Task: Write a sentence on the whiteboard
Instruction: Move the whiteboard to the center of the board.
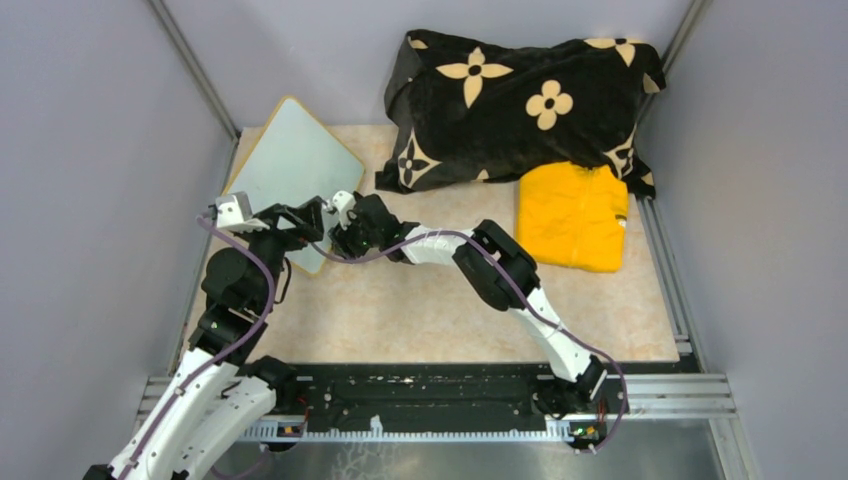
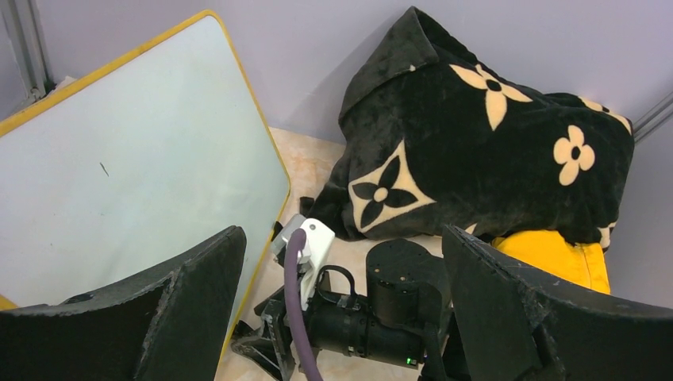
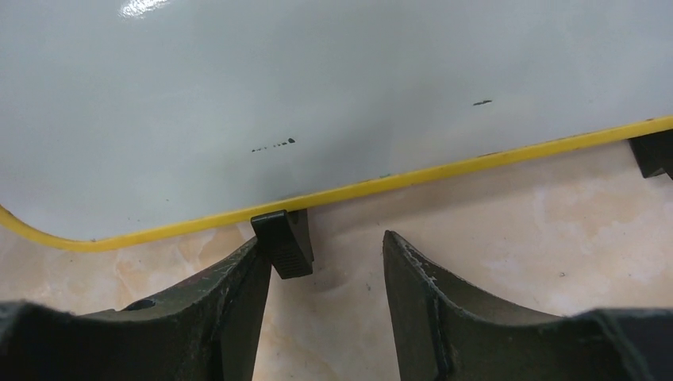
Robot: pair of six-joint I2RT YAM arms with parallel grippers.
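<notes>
Whiteboard [image 3: 317,79] stands just beyond my right claw [image 3: 324,242], its black foot [image 3: 283,242] touching one finger; jaws parted, gripping nothing. Left claw [image 2: 341,234] gapes wide.

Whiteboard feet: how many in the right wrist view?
2. One small black foot sits centre-left under the edge of the yellow-framed glossy white whiteboard; the other foot is far right, partly cropped.
</notes>
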